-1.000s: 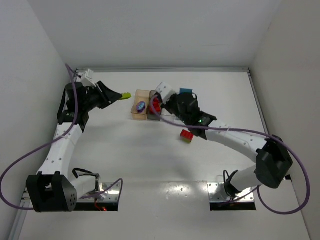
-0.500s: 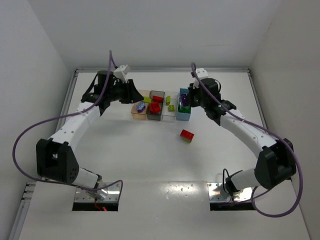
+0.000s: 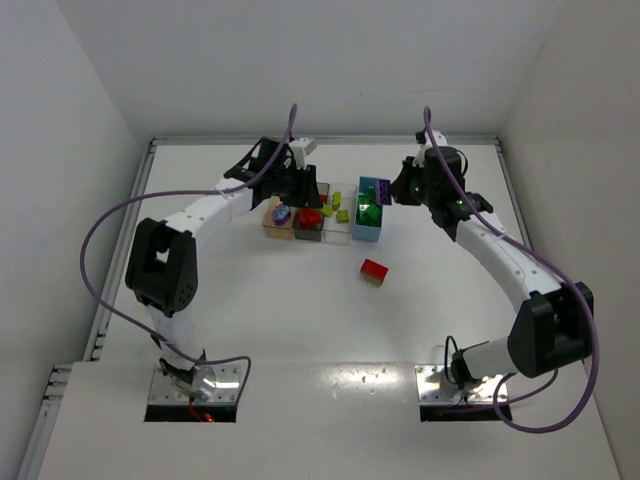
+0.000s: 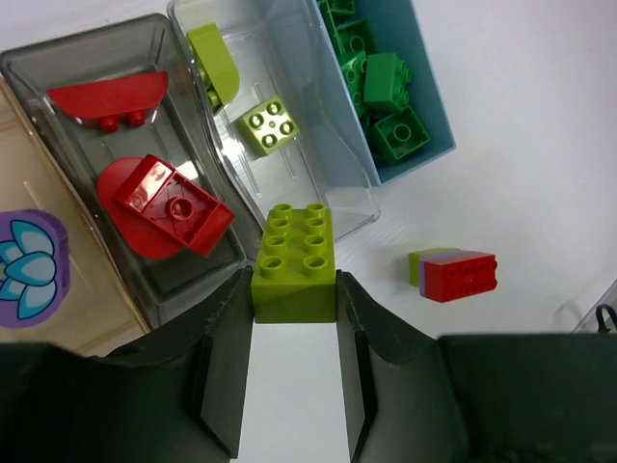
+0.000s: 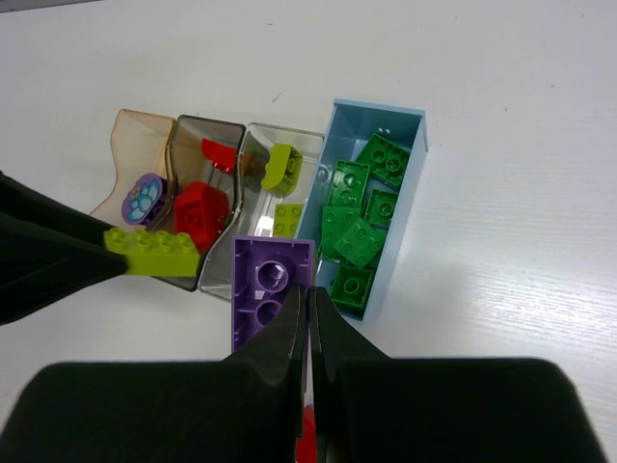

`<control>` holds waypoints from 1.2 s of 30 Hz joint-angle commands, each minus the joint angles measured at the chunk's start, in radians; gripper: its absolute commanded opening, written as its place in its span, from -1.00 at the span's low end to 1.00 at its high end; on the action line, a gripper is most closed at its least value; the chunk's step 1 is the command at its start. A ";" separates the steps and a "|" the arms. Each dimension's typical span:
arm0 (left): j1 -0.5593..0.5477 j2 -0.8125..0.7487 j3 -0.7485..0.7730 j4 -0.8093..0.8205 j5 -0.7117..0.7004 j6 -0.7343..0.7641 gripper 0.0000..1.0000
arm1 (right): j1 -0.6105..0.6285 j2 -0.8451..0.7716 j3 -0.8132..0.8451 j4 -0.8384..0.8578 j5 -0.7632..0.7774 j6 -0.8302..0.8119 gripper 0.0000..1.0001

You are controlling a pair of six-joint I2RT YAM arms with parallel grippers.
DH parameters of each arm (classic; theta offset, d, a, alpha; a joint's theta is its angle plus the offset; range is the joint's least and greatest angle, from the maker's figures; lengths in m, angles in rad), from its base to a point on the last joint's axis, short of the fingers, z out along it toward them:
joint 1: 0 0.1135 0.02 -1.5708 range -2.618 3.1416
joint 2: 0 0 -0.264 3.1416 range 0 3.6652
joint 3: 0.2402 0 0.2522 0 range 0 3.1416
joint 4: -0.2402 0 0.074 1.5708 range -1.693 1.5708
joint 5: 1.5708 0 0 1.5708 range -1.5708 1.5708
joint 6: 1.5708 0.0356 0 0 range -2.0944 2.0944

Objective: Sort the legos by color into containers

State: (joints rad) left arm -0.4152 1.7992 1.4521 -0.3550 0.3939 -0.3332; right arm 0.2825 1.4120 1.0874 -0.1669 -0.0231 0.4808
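Four bins stand in a row on the table (image 3: 250, 320): tan (image 5: 125, 145), grey (image 4: 58, 135), clear (image 4: 318, 164), blue (image 5: 381, 116). The left gripper (image 4: 294, 299) pinches a lime brick (image 4: 294, 260) by the near ends of grey and clear. The right gripper (image 5: 309, 323), fingers together, grips a purple brick (image 5: 265, 280) by its edge, above the right side of blue. A red-topped cluster (image 3: 374, 271) lies apart.

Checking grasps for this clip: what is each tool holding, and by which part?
Left tool clamps a lime brick across its long sides, at the near end. Right tool pinches a purple brick by one long side wall.
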 commanded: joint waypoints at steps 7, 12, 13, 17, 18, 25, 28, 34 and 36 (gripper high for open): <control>-0.045 0.120 0.129 -0.018 -0.001 0.010 -0.87 | -0.032 -0.018 0.058 0.009 -0.041 0.030 -1.00; -0.079 0.146 0.129 -0.027 -0.001 0.010 -0.46 | -0.043 -0.008 0.068 0.009 -0.060 0.030 -1.00; -0.079 0.146 0.129 -0.027 -0.001 0.010 -0.36 | -0.043 -0.008 0.068 0.009 -0.060 0.030 -1.00; -0.079 0.146 0.129 -0.027 -0.024 -0.010 0.08 | -0.052 0.010 0.068 0.009 -0.081 0.030 -1.00; -0.079 0.146 0.129 -0.027 -0.024 -0.020 0.11 | -0.052 0.010 0.068 0.009 -0.090 0.030 -1.00; -0.079 0.069 0.149 -0.007 -0.093 -0.075 0.61 | -0.052 0.030 0.068 0.018 -0.100 0.021 -1.00; -0.042 -0.012 0.163 -0.007 -0.157 -0.107 0.61 | -0.029 0.039 0.086 0.027 -0.110 -0.004 -1.00; 0.139 -0.263 0.114 0.024 -0.231 -0.122 1.00 | 0.033 0.125 0.144 0.073 -0.170 -0.015 -1.00; 0.203 -0.297 0.088 -0.022 -0.208 -0.098 1.00 | 0.064 0.162 0.175 0.085 -0.186 -0.024 -1.00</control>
State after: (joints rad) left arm -0.3058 1.5856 1.5566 -0.3660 0.2150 -0.4366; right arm 0.2996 1.5375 1.1885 -0.1562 -0.1589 0.4709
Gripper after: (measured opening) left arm 0.995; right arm 0.002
